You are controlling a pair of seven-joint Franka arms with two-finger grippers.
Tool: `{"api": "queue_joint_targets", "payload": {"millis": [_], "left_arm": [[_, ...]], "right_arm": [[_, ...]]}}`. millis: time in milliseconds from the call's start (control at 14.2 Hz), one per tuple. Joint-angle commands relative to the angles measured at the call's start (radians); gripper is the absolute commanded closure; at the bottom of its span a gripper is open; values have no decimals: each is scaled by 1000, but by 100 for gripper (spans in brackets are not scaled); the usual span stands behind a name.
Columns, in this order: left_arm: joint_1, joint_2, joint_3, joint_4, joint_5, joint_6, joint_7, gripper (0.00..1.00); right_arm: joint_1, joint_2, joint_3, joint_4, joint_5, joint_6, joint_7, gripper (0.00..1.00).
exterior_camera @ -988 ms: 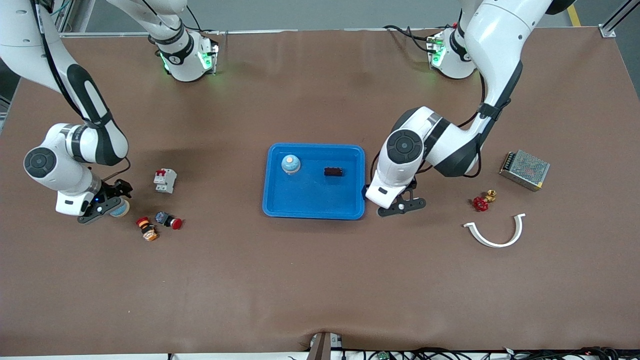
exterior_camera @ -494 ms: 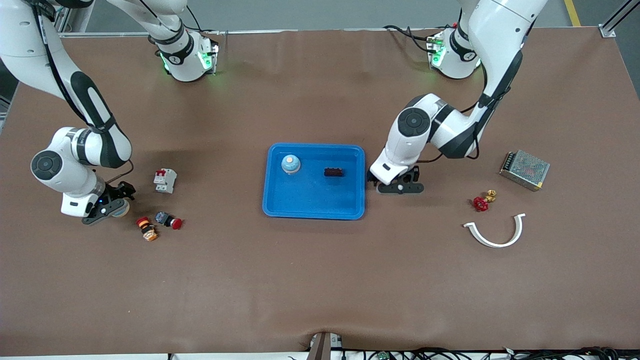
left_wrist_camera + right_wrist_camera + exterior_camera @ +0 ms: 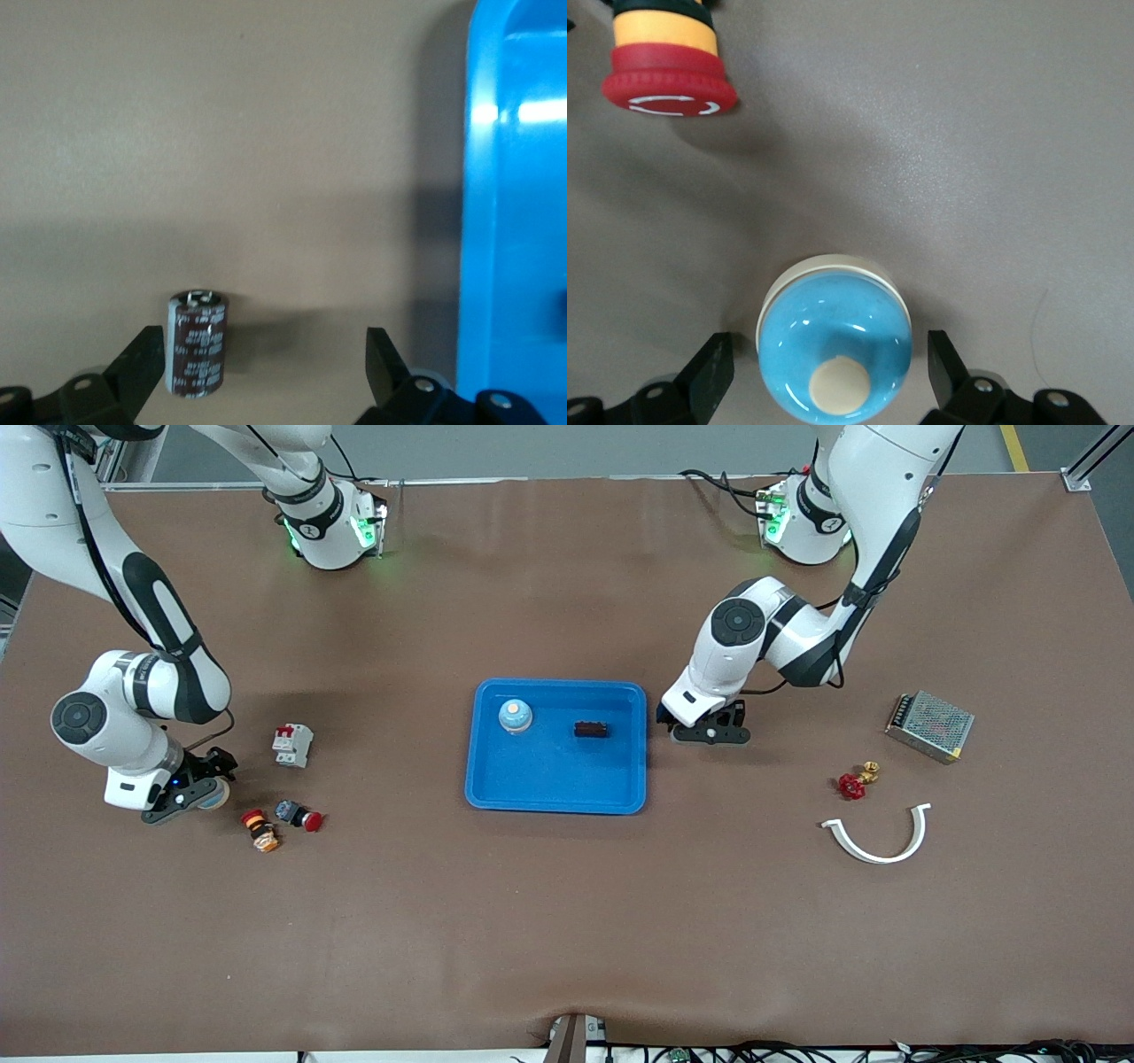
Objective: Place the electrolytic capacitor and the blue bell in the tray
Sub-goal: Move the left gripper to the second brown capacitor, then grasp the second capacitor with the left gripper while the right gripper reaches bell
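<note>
The blue tray [image 3: 556, 790] lies mid-table. In it stand a blue bell [image 3: 515, 715] and a small dark block [image 3: 591, 730]. My left gripper [image 3: 709, 733] is low beside the tray's rim, toward the left arm's end. It is open, and in the left wrist view [image 3: 263, 354] a brown electrolytic capacitor [image 3: 198, 345] lies on its side between its fingers, close to one of them, with the tray rim [image 3: 487, 221] alongside. My right gripper [image 3: 182, 793] is open around a second blue bell [image 3: 213, 795] on the table. In the right wrist view [image 3: 828, 359] that bell [image 3: 833, 341] sits between the fingers, with gaps on both sides.
Beside the right gripper are a white circuit breaker [image 3: 292, 745], a red-and-yellow push button [image 3: 260, 829] and a red-capped switch [image 3: 299, 815]; the button also shows in the right wrist view [image 3: 666, 75]. Toward the left arm's end lie a metal power supply [image 3: 929, 726], a red valve [image 3: 852, 784] and a white curved piece [image 3: 879, 837].
My left gripper has moved along the tray's side, away from the front camera toward the robot bases. My right gripper has shifted only slightly over its bell.
</note>
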Motion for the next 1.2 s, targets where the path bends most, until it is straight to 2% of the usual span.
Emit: {"api": "queue_joint_targets", "payload": {"millis": [0, 212, 353, 494, 635, 988, 1129], "left_arm": [[55, -63, -12, -86, 18, 48, 55, 0], [80, -77, -12, -121, 34, 69, 78, 0], [94, -77, -12, -133, 51, 89, 79, 0], [96, -68, -12, -135, 52, 94, 79, 0], [99, -55, -12, -135, 52, 106, 79, 0], [103, -34, -12, -135, 52, 129, 79, 0], [103, -19, -12, -132, 52, 140, 79, 0]], "right_arm": [[-26, 21, 21, 20, -7, 2, -10, 23], [-28, 22, 21, 24, -6, 2, -9, 50], [-26, 22, 22, 26, -6, 0, -3, 61], [-25, 22, 25, 29, 23, -15, 5, 61], [-17, 18, 30, 36, 108, -56, 5, 62], [-6, 16, 31, 202, 275, -396, 8, 63], [4, 16, 31, 242, 312, -478, 36, 63]]}}
